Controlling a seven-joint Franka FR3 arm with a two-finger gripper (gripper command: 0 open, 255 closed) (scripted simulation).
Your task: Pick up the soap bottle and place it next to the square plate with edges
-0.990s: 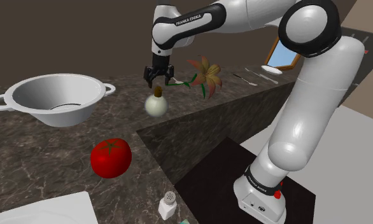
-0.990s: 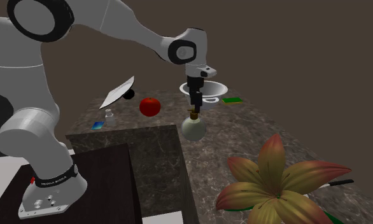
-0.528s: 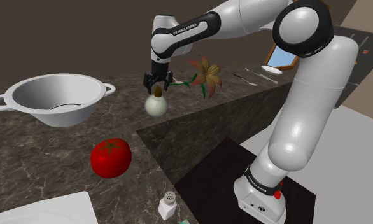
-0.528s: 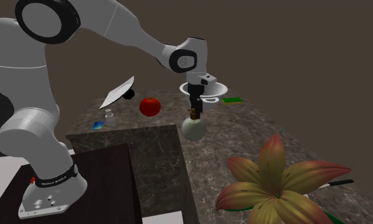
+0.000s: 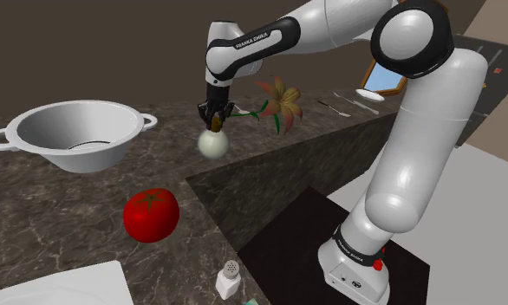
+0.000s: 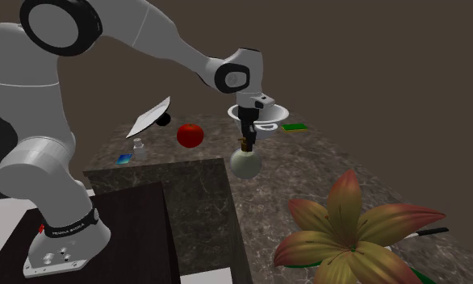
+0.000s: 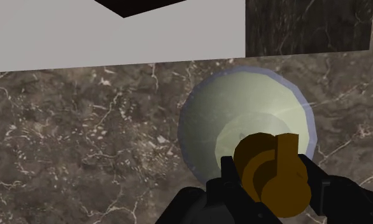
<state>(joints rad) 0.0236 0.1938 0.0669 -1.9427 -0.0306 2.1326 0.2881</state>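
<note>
Clasping the round pale-green soap bottle [image 7: 242, 118] by its brown cap in the closed black gripper [image 5: 214, 116]; showed "FRANKA EMIKA" on the white arm [image 5: 426, 147].

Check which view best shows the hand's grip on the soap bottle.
Wrist view: the hand clasps the soap bottle by its brown pump, a finger on each side. Shoulder and second exterior views show the round pale bottle upright on the counter, hand at its top.
</note>
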